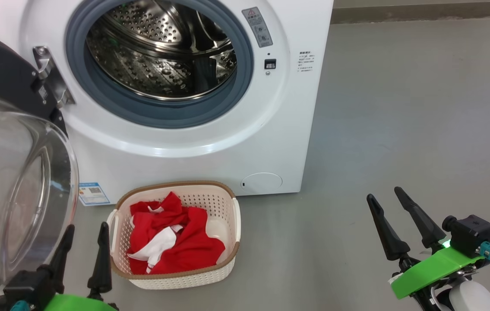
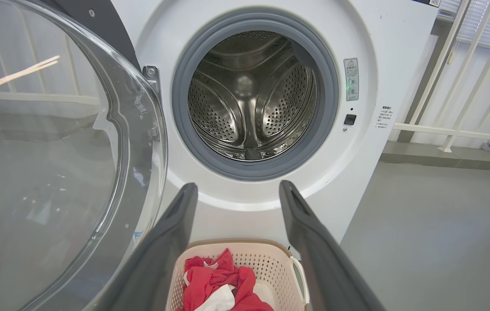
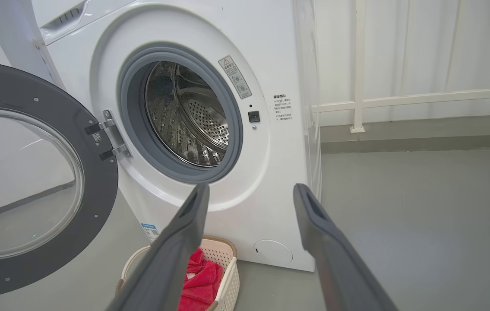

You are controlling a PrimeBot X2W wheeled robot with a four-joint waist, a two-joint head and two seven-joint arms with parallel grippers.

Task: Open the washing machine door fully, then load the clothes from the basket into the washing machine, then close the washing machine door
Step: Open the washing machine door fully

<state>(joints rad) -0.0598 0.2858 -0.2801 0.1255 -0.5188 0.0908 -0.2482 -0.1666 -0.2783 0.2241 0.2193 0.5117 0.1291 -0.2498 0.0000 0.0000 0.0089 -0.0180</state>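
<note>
The left gripper (image 1: 87, 225), spread wide and empty, hovers just left of the basket (image 1: 227, 207) of red clothes (image 1: 184, 242), the likewise open right gripper (image 1: 384, 193) well off its other side.

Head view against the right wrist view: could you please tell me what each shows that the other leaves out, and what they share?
Head view: the left gripper, open, beside the whole basket, with a white patch among the red clothes. Right wrist view: most of the door's black rim, and a white railing behind the washing machine. Shared: the open right gripper, the steel drum, the basket of clothes and the round lower cap.
</note>
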